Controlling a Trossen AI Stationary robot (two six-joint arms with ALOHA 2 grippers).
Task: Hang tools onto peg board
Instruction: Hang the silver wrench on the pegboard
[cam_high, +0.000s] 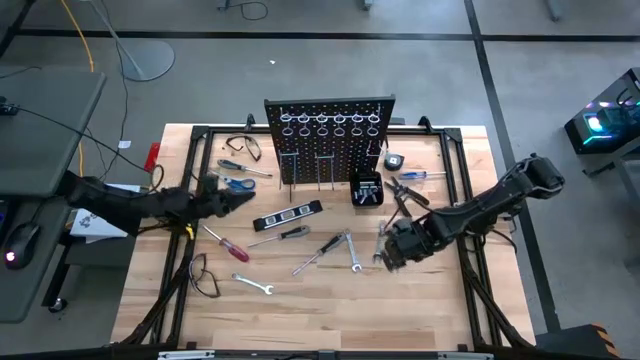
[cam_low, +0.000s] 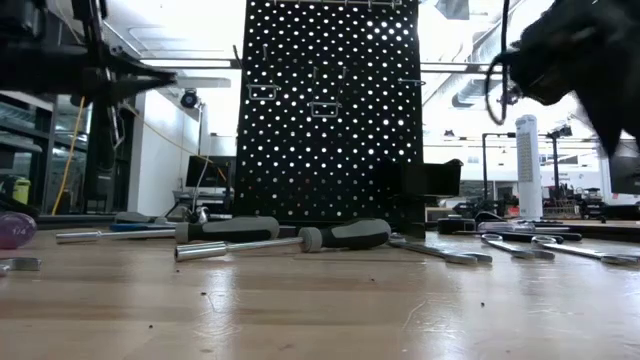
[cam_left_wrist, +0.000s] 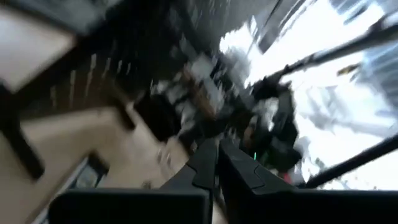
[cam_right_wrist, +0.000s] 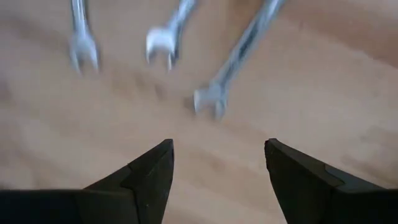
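High view is showing the right gripper (cam_high: 385, 253) hanging partly open and empty over the wrenches (cam_high: 353, 252) lying before the peg board (cam_high: 331, 140), while the left gripper (cam_high: 243, 198) is sitting pinched shut, holding nothing

Tabletop (cam_high: 330, 310): pale wood, visible grain, slight sheen, black metal framing along its edges. Peg board (cam_high: 330, 130): matt black perforated panel with bright silver metal rings. Wrenches (cam_right_wrist: 233, 56): polished silver metal, reflective. Screwdriver (cam_low: 290, 240): shiny steel shaft, matt grey-black rubbery handle. Right gripper (cam_right_wrist: 217, 171) fingers (cam_right_wrist: 149, 177): matt dark plastic, smooth.
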